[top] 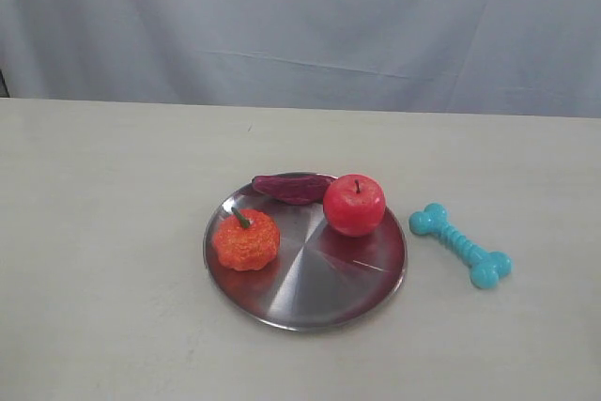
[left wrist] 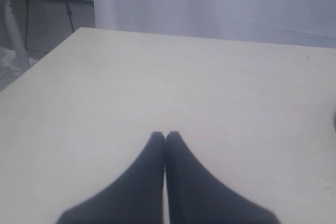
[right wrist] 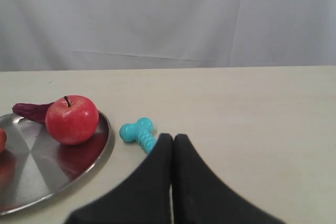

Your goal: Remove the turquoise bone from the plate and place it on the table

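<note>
Exterior view: turquoise bone lies flat on the table, just beside the plate on its right side, clear of the rim.
Bone attitude: set at a slant, one knobbed end nearer the plate than the other.
Plate contents: red apple at the back right, orange toy pumpkin at the left, dark purple item across the far rim.
Left gripper: fingers pressed together, nothing held, bare table beneath.
Right gripper: fingers pressed together, empty; its tips cover part of the bone's shaft in the right wrist view, beside the plate.
</note>
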`<action>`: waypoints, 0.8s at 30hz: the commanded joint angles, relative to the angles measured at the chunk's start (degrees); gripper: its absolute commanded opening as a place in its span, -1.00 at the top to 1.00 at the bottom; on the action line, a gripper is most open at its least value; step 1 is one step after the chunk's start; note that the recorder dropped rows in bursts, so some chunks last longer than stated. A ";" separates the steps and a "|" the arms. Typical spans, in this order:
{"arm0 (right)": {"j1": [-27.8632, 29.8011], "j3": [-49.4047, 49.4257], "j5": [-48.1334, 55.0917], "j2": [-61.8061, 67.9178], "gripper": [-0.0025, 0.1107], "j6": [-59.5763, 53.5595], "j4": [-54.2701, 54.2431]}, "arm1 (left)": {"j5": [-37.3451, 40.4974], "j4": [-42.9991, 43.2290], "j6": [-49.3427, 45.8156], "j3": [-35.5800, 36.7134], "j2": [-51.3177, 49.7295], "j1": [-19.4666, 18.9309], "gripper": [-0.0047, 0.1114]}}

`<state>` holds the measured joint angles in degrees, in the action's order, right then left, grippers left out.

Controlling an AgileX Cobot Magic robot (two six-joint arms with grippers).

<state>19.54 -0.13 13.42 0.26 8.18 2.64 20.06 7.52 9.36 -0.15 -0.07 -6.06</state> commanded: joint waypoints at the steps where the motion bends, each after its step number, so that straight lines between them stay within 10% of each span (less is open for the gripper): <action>1: 0.37 0.13 1.84 -0.26 0.96 -0.04 0.40 | -0.23 0.05 0.00 0.15 0.07 0.28 0.92; 24: 0.37 0.13 5.66 -0.26 0.96 -4.86 0.41 | -0.23 0.05 0.12 0.15 0.07 0.28 0.92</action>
<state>19.54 -0.13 17.75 0.26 4.65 2.64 20.06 7.52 9.36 -0.15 -0.07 -6.06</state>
